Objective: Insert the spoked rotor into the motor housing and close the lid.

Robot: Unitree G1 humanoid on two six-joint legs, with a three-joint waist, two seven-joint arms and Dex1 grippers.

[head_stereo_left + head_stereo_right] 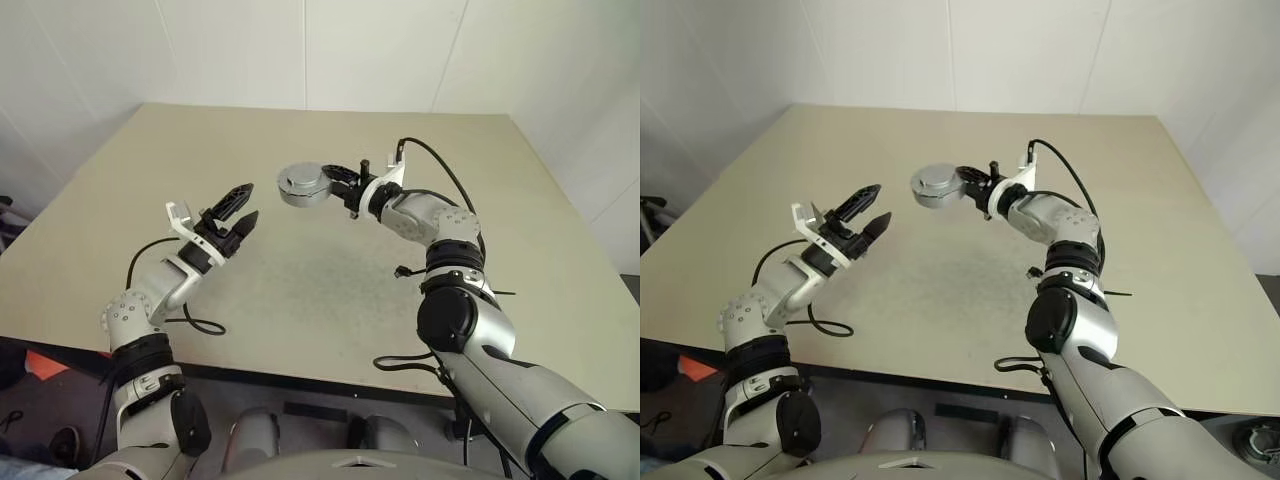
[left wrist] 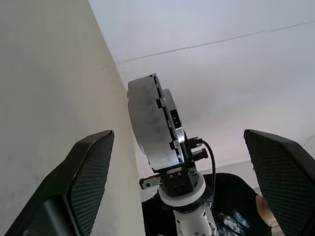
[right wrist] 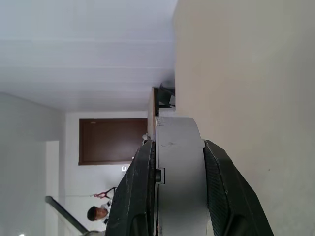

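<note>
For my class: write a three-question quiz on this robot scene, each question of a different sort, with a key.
1. True or false: the left gripper has its jaws shut on something.
2. What does the right gripper hold? A) a cable B) the round grey motor housing C) nothing
3. Fill in: the housing is held above the ____.

Key:
1. False; its jaws stand open and empty.
2. B.
3. table.

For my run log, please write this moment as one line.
left gripper: open, empty | right gripper: shut on motor housing, held above table | lid: appears closed
</note>
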